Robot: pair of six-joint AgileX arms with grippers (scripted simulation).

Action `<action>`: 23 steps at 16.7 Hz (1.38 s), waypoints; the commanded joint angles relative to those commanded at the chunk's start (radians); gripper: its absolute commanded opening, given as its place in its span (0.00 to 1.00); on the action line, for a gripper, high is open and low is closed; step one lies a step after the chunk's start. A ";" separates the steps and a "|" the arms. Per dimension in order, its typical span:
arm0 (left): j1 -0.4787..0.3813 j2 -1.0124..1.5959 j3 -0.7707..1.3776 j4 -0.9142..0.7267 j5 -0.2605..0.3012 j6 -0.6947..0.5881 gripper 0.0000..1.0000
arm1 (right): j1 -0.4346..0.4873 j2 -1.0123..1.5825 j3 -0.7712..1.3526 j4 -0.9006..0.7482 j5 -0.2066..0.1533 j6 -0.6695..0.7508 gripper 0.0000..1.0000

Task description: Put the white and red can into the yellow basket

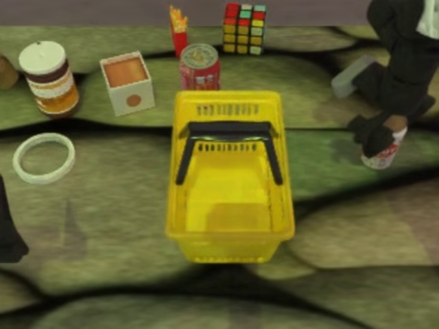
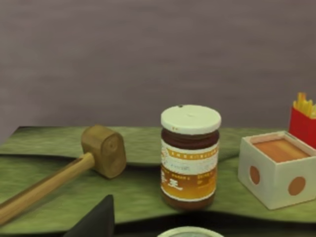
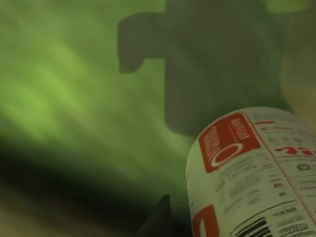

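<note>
The white and red can (image 1: 379, 152) stands at the right side of the table, well right of the yellow basket (image 1: 230, 236). My right gripper (image 1: 384, 133) comes down over the can's top and is shut on it. In the right wrist view the can (image 3: 252, 177) fills the near corner, with one dark fingertip (image 3: 162, 217) close beside it. The other finger is hidden. The basket sits in the middle with its black handle (image 1: 230, 130) folded across the far end, and nothing lies inside. My left gripper (image 1: 8, 236) is parked open at the left edge.
Along the back stand a white-lidded jar (image 1: 49, 77), a white box (image 1: 127, 82), a mostly red can (image 1: 199, 66), a fries carton (image 1: 178, 29) and a colour cube (image 1: 244, 29). A white ring (image 1: 44, 157) lies at the left, and a wooden mallet (image 2: 74, 168) lies at the far left.
</note>
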 joint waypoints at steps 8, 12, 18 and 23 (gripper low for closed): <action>0.000 0.000 0.000 0.000 0.000 0.000 1.00 | 0.000 0.000 0.000 0.000 0.000 0.000 0.00; 0.000 0.000 0.000 0.000 0.000 0.000 1.00 | 0.000 0.000 0.000 0.000 0.000 0.000 0.00; 0.000 0.000 0.000 0.000 0.000 0.000 1.00 | 0.002 -0.003 -0.006 0.029 -0.020 0.009 0.00; 0.000 0.000 0.000 0.000 0.000 0.000 1.00 | 0.022 -0.015 -0.062 0.274 -0.179 0.084 0.00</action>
